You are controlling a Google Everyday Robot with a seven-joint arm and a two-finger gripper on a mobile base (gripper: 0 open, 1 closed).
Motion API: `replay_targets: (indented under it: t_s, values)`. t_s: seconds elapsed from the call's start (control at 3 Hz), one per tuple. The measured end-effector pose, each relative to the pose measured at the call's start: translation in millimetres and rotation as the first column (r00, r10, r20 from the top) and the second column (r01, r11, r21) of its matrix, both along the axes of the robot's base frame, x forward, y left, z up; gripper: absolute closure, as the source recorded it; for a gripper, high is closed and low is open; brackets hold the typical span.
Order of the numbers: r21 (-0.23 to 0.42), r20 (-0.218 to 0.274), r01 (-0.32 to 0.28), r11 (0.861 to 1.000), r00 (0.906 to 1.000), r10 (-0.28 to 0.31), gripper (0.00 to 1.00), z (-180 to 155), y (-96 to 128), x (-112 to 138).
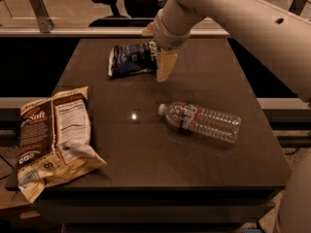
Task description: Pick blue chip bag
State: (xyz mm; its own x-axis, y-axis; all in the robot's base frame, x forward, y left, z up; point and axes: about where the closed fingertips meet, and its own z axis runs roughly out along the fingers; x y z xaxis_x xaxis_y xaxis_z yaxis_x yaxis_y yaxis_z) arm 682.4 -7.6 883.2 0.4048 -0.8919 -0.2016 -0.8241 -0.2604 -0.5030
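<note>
— Blue chip bag [132,59]?
— Lying at the desk's [146,149] far side, hand [159,57] at its right edge; gripping or not, I cannot tell.
— Other containers?
— Capped clear bottle [201,122] on its side; brown chip bag [53,140] front-left.

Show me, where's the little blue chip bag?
In the camera view, the small crinkled navy-blue chip bag lies on the dark table's far side, the cream gripper at its right end.
</note>
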Motion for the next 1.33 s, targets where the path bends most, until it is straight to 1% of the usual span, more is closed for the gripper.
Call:
replay_targets:
  t_s: [0.67,1.0,1.33]
  values:
    - [-0.008,0.02,-0.031,0.999,0.9993,0.031,0.0,-4,8,17]
    - [0.007,0.024,-0.056,0.998,0.9981,0.056,0.0,-13,17,31]
    - [0.028,0.007,-0.089,0.996,0.9961,0.089,0.0,-26,25,48]
